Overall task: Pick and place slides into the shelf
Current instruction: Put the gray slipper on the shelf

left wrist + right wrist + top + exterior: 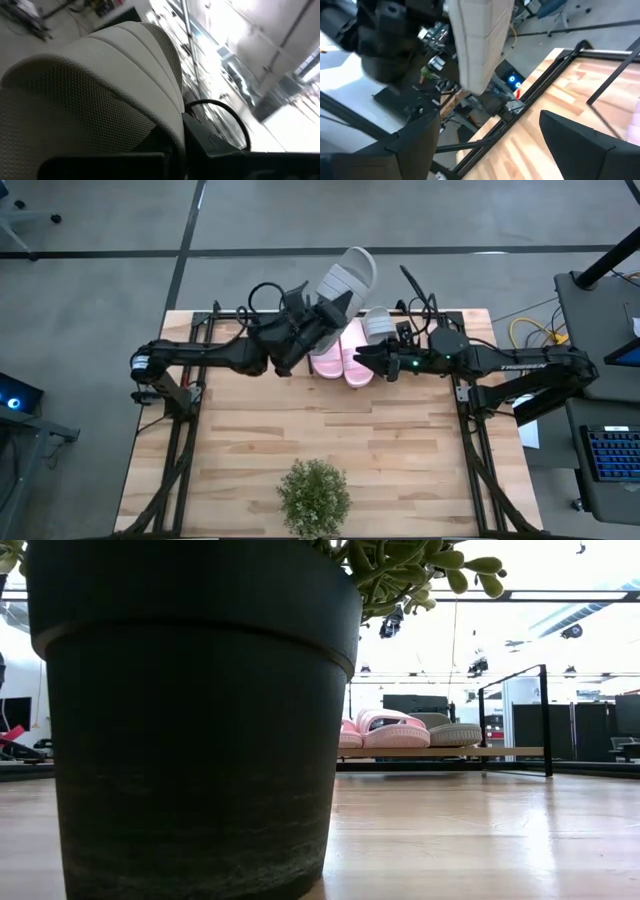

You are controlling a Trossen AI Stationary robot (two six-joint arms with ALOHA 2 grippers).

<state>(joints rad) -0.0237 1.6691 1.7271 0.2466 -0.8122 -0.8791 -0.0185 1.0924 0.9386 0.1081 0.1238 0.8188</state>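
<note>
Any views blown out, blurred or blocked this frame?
Low view: plant pot fills the left half, ceiling lights behind the shelf blown out. Left wrist view: grey slide fills the picture, streaked blur and overexposure beyond. High view: evenly lit.

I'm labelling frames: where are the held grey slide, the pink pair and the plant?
Grey slide [347,277], high view, on its strap, held by the left tool.
Pink pair [343,352], high view, between both insoles, on the shelf.
Plant [314,497], high view, on the foliage.
</note>
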